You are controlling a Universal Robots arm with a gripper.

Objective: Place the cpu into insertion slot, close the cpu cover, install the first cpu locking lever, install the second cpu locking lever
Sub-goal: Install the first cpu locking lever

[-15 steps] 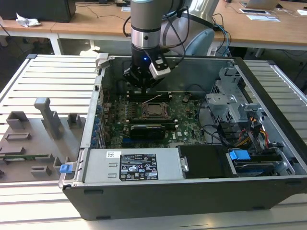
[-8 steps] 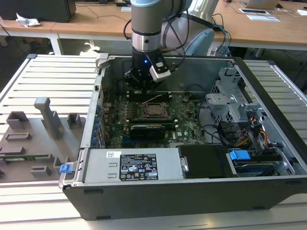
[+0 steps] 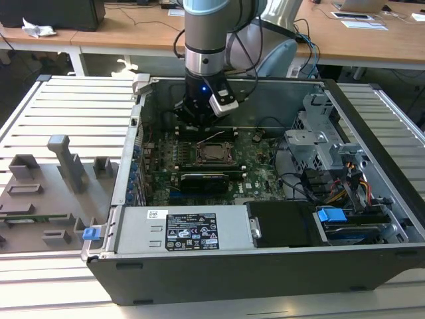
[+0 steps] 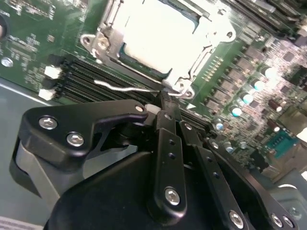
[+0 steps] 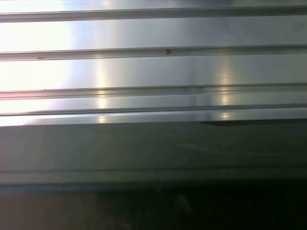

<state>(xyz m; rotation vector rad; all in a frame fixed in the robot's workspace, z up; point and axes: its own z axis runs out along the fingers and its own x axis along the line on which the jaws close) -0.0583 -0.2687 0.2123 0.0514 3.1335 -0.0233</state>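
The fingers (image 4: 168,127) pinch shut at the locking lever (image 4: 125,87) slanting up beside the cpu cover (image 4: 196,62).

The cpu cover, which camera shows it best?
The second wrist view: the cpu cover is close up, its silvery frame lying flat around the cpu. The exterior view shows the cpu cover small, on the motherboard.

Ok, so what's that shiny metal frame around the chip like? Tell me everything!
The cpu cover is a thin, silvery metal frame with a big square hole. It looks shut, lying flat on the green motherboard, and the pale cpu shows through the hole. Rounded tabs stick out at its corners. A thin wire lever slants up beside one edge. The claw is close to one corner; I cannot tell if it touches.
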